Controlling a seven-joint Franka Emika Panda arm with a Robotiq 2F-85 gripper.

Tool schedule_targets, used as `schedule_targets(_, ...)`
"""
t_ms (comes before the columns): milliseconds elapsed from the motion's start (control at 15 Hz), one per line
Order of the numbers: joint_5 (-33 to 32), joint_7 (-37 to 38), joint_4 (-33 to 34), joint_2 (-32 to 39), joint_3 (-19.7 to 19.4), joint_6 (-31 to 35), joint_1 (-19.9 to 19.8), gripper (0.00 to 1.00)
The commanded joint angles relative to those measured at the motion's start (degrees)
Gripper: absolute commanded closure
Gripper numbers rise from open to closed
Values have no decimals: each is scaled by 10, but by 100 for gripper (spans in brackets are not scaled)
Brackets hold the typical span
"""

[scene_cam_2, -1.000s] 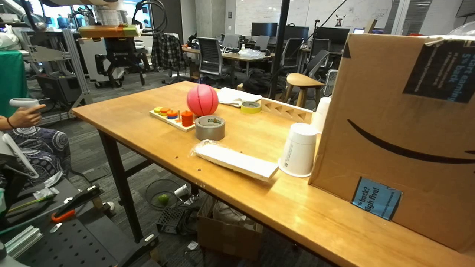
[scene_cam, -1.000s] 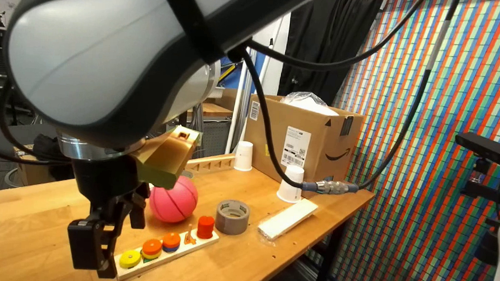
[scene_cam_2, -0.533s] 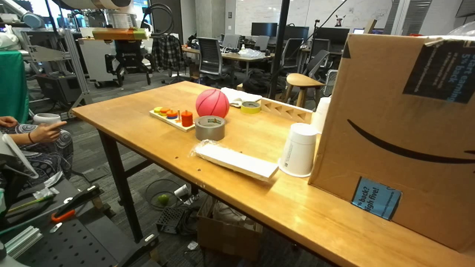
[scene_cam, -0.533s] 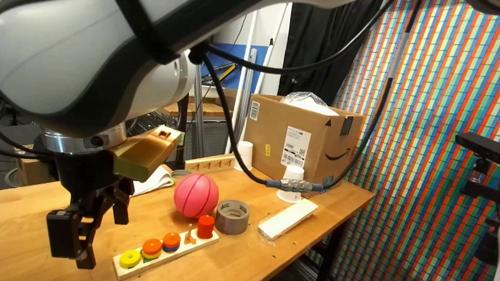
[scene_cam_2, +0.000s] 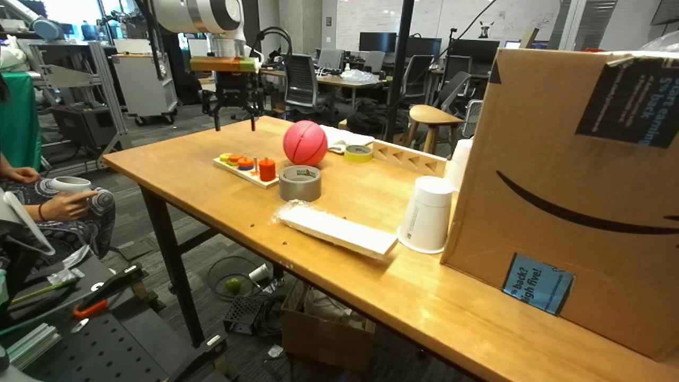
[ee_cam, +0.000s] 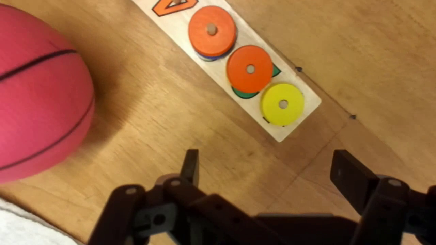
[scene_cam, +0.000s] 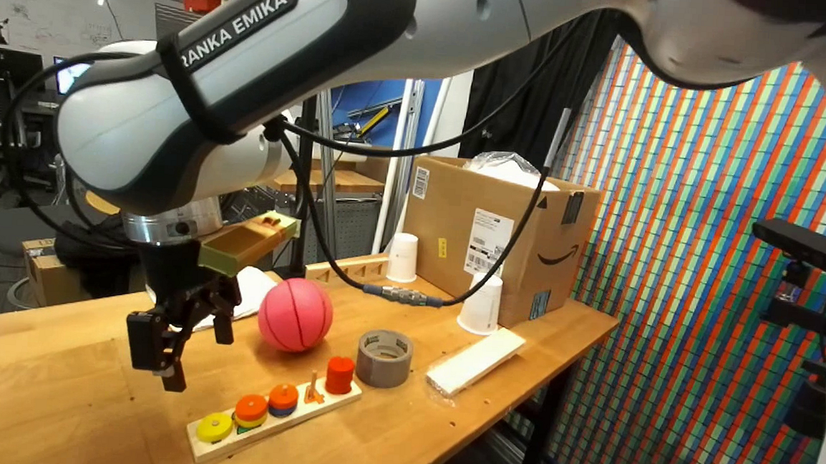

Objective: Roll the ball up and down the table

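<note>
The pink-red ball [scene_cam: 296,315] with dark seams rests on the light-brown wooden table [scene_cam_2: 201,175], between the grey tape roll and a white cloth. My gripper [scene_cam: 199,359] hangs above the table beside the ball, fingers pointing down, and does not touch it. In an exterior view the gripper [scene_cam_2: 235,127] appears to the left of the ball [scene_cam_2: 305,143]. The wrist view has the ball [ee_cam: 44,98] cut off at the left edge. There the gripper's fingers stand wide apart, with only bare wood seen between them.
A wooden tray [ee_cam: 308,109] of coloured discs lies close in front of the gripper. Near the ball are the grey tape roll [scene_cam: 384,359] and the cloth [scene_cam: 252,290]. Farther along stand a white packaged bar [scene_cam_2: 339,231], paper cups [scene_cam_2: 427,212], a slotted wooden strip [scene_cam_2: 408,158] and a cardboard box [scene_cam: 499,230].
The ball rolled toward the grey tape roll, then partly back away from it. My gripper has moved deeper into one exterior view and rightward in another, fingers staying apart.
</note>
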Motion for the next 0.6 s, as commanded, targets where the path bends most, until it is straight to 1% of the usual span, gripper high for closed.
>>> schedule_targets(0,-1,-2,97,54,-12,-56,-5,0)
schedule_targets(267,7,-6,176,95,-18,-97,-9,0)
schedule_targets(533,27,-9,246,138,-21,-146,-22,0)
